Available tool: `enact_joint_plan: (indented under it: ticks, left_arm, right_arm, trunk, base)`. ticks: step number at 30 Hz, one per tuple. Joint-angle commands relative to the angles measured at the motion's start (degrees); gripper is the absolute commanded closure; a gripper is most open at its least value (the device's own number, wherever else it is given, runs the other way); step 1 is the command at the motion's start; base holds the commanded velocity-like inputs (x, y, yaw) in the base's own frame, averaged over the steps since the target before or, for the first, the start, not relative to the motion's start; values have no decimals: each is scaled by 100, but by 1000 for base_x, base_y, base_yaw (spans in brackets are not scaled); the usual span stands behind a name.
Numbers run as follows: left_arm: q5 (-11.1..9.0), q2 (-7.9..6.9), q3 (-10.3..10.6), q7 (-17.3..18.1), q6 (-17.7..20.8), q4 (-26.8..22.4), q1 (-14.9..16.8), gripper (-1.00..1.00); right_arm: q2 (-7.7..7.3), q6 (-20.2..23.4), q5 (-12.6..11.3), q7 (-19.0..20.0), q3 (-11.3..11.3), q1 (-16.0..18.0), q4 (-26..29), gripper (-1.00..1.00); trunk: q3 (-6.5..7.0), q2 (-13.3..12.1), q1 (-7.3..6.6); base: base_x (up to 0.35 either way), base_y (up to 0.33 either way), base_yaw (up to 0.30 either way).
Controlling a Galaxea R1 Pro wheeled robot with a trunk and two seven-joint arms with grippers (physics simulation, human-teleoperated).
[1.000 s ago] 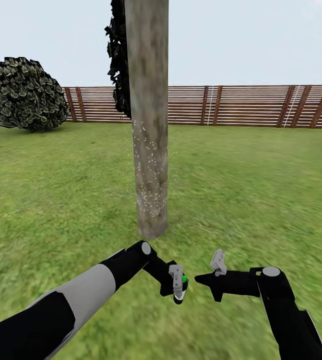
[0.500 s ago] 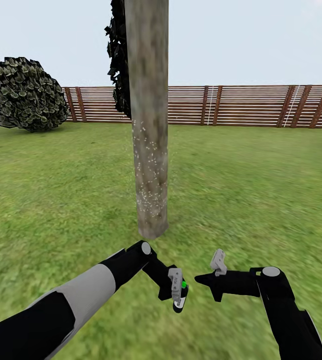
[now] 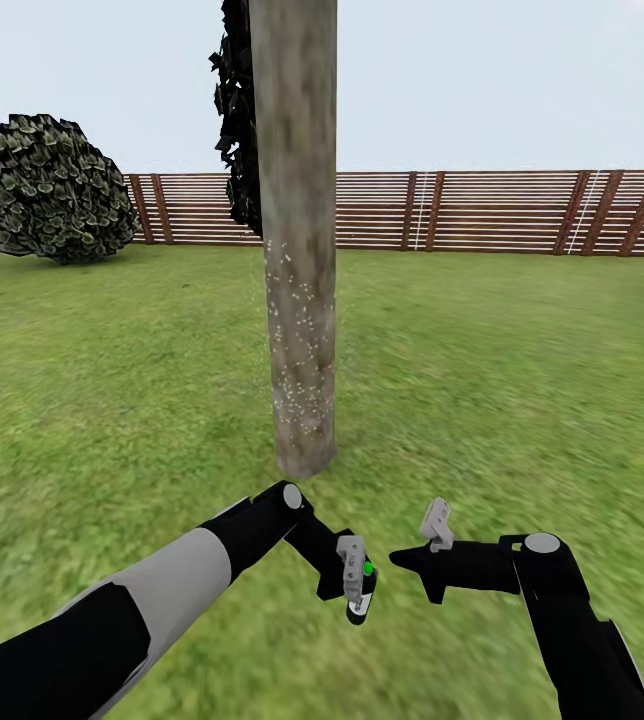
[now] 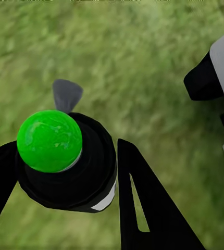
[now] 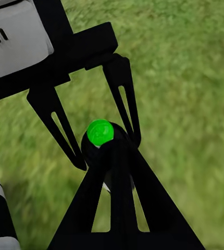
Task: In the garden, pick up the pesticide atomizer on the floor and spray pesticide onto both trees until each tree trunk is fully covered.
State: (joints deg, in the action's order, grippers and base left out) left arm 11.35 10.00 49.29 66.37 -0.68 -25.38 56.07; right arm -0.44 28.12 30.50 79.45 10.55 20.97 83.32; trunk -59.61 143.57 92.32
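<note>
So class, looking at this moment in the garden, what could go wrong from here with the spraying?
1. The sprayer is held up in the left gripper, not aimed at the trunk, so spray may miss.
2. White specks show on the lower trunk, none higher up; the upper part may go uncovered.
3. The right gripper hangs close to the left gripper; they could bump.

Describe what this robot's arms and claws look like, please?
Both arms are mostly glossy black. The left arm has broad light-grey panels, and round grey caps mark the joints. Each gripper, left and right, carries a small grey block and two thin, black, pointed fingers with slot cutouts.
</note>
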Motion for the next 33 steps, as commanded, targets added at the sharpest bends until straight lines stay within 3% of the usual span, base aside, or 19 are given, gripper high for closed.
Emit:
enact_joint_plan:
  ticks: [1, 14, 19, 33]
  left_arm:
    - [-1, 0, 0, -1, -1, -65, 0, 100]
    - [-11, 0, 1, -28, -2, -195, 0, 100]
    - [-380, 0, 1, -28, -46, -196, 0, 100]
    - [-420, 0, 1, -28, -167, -195, 0, 100]
  right_arm:
    - [0, 0, 0, 0, 0, 0, 0, 100]
    - [0, 0, 0, 0, 1, -1, 0, 100]
    - [0, 1, 0, 0, 4, 0, 0, 100]
    - [0, 1, -1, 0, 1, 2, 0, 100]
  trunk:
    - [0, 0, 0]
    - [0, 0, 0]
    - [0, 0, 0]
    - [0, 0, 0]
  base:
    - [0, 0, 0]
    - [0, 0, 0]
    - [0, 0, 0]
    - [0, 0, 0]
